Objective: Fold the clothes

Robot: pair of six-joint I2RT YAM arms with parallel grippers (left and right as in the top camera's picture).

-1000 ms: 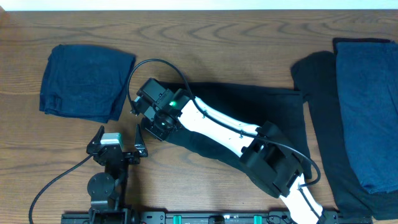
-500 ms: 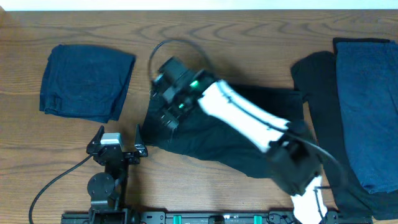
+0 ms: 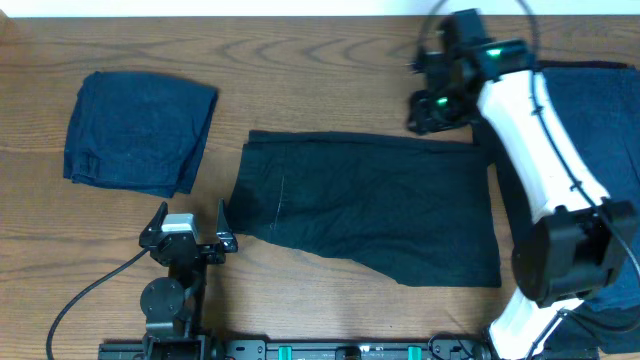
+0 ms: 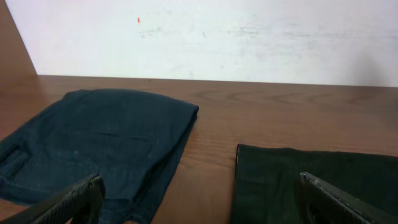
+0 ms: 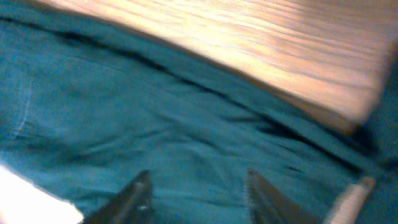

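Note:
A black garment [image 3: 370,205] lies flat in the middle of the table as a rough rectangle. It also shows in the left wrist view [image 4: 311,183]. A folded navy garment [image 3: 135,130] lies at the far left and fills the left of the left wrist view [image 4: 93,146]. My right gripper [image 3: 428,110] hovers at the black garment's far right corner. Its fingers [image 5: 199,196] are open and empty above blurred fabric. My left gripper [image 3: 190,240] is open and empty at the near edge, just left of the black garment; its fingers [image 4: 199,208] frame bare wood.
A pile at the right edge holds a black garment [image 3: 515,170] with a navy one [image 3: 600,150] on top. The right arm runs over the pile. The wooden table [image 3: 330,70] ends at a pale wall [image 4: 217,37] at the far side.
My right arm swung from the black garment's left edge across to its far right corner. The black garment now lies uncovered and flat. The left arm has not moved.

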